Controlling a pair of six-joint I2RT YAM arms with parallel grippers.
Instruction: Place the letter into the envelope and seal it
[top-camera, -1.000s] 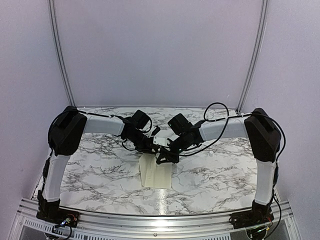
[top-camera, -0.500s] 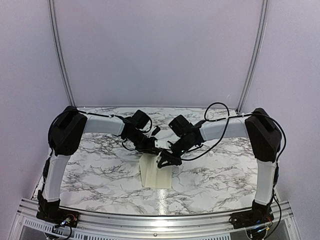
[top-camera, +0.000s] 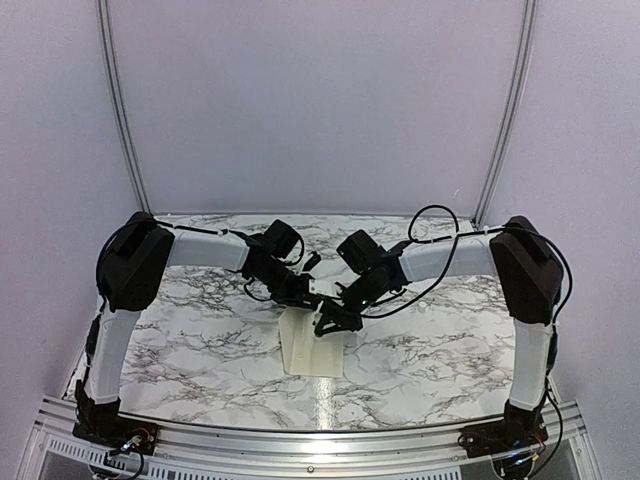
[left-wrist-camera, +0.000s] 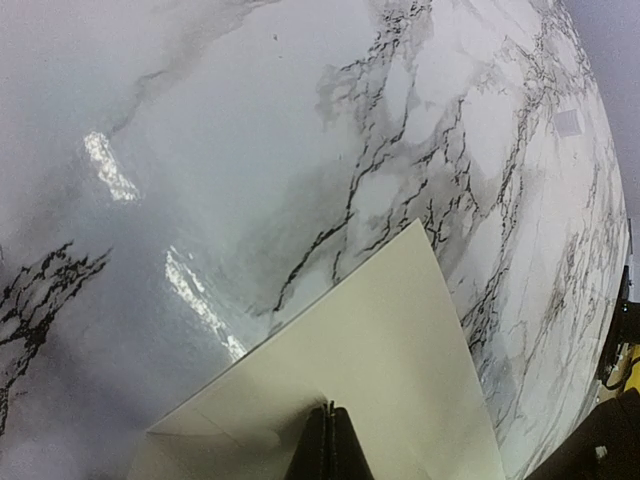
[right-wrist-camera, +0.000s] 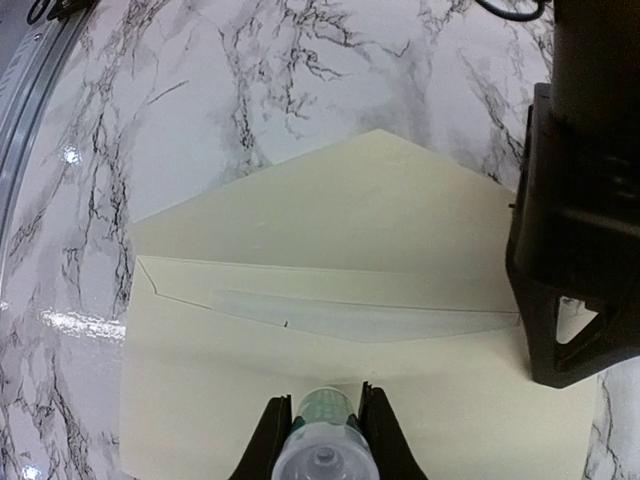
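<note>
Your right fingers (right-wrist-camera: 268, 446) clamp the glue tube (right-wrist-camera: 322, 442) over the envelope (right-wrist-camera: 330, 240), centre of the tabletop (top-camera: 200, 330); left fingers (left-wrist-camera: 318, 455), together, touch it

I get the tube (right-wrist-camera: 322, 445) cut off at the bottom edge — from above, left gripper (top-camera: 306, 297) and right gripper (top-camera: 334, 320) cover the envelope (top-camera: 315, 355) at its far end.

Tabletop (top-camera: 200, 320): carries the envelope; both arms reach in from its left and right edges.
Envelope (top-camera: 315, 355): flat on the tabletop, midway between the left and right edges, nearer the near edge than the far one.
Left gripper (top-camera: 304, 297): at the envelope's far end, tips down on the paper.
Right gripper (top-camera: 331, 321): just right of the left gripper, above the envelope.
Glue tube (right-wrist-camera: 322, 418): between the right gripper's fingers, over the envelope.
</note>
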